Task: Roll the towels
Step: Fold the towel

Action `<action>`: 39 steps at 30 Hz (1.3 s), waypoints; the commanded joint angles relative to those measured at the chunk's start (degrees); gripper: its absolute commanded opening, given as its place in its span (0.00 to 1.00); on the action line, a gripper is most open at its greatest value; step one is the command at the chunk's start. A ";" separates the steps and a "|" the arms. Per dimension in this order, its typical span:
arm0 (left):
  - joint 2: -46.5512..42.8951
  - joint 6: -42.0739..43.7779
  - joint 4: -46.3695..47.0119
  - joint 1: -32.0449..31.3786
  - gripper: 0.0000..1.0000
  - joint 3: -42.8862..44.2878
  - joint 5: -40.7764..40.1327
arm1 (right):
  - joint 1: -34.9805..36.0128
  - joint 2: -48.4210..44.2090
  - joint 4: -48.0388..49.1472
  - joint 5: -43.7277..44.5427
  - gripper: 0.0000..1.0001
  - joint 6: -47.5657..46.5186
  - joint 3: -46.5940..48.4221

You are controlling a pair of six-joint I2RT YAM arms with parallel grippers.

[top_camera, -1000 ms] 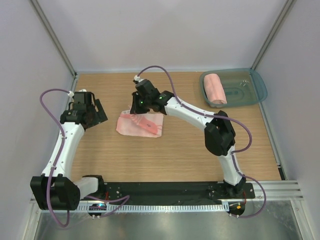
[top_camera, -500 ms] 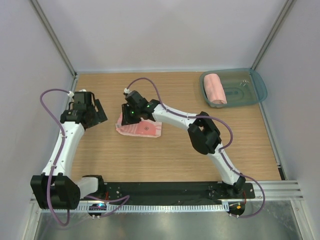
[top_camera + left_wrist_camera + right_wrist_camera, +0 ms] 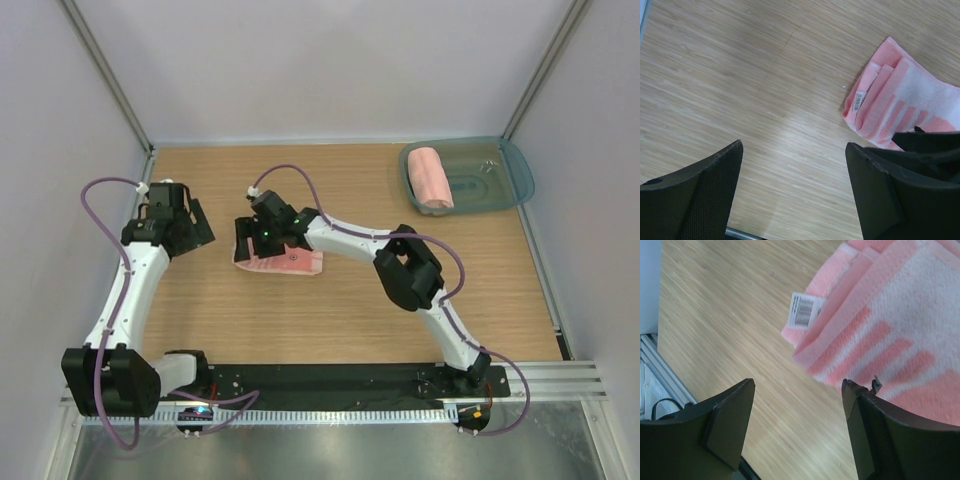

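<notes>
Striped towel [image 3: 285, 262] lay folded flat on surface [image 3: 400, 330], barcode tag [image 3: 804, 309] at its left edge. Right gripper [image 3: 250, 238] hovered over that edge, fingers [image 3: 729, 416] spread, gripping nothing. Left gripper [image 3: 190, 222] hung further left of towel, fingers [image 3: 700, 185] apart, empty. Plain towel [image 3: 432, 178] sat rolled in tray [image 3: 505, 170], far right of striped one. Risk: pinching only top layer (fold looked loose) would peel stack open, giving slack, crooked roll; cloth might slide on smooth wood.

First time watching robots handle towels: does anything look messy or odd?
Only the striped towel mid-table: its folded layers lie staggered, not lined up, and a white barcode label pokes out at one edge. The rolled towel sits tidy in the tray.
</notes>
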 commanded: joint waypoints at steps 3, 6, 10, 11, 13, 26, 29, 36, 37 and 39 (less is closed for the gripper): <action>0.57 0.40 0.66 0.45 0.82 -0.21 1.67 | -2.20 -13.71 6.29 -0.29 0.77 0.44 -9.10; 1.01 0.84 1.54 0.36 0.79 -0.65 5.45 | -5.71 -19.07 11.38 -2.21 0.70 2.63 -21.29; 2.41 1.11 2.33 0.01 0.74 -0.65 10.20 | -10.63 -20.76 19.02 -7.92 0.32 6.06 -31.24; 2.85 1.11 2.68 -0.25 0.74 -0.74 11.08 | -11.26 -19.97 21.74 -9.85 0.28 6.50 -32.84; 3.55 0.76 2.77 -1.83 0.73 -0.56 11.96 | -12.57 -19.09 23.34 -11.18 0.22 6.95 -36.52; 14.44 -10.14 11.02 -19.48 0.73 1.72 12.31 | -18.73 -25.23 26.09 -12.33 0.20 3.09 -55.79; 19.89 -11.19 15.24 -23.27 0.72 3.30 15.38 | -19.09 -27.61 24.41 -11.98 0.20 0.98 -57.90; 30.36 -12.43 17.53 -26.01 0.69 6.03 9.59 | -19.26 -31.21 21.15 -11.45 0.19 -1.66 -60.54; 30.97 -12.25 17.88 -26.10 0.68 5.85 9.33 | -19.26 -31.74 20.98 -11.45 0.20 -1.75 -60.71; 32.21 -11.64 18.85 -26.10 0.65 5.68 8.10 | -19.35 -32.53 20.62 -11.71 0.20 -2.02 -60.89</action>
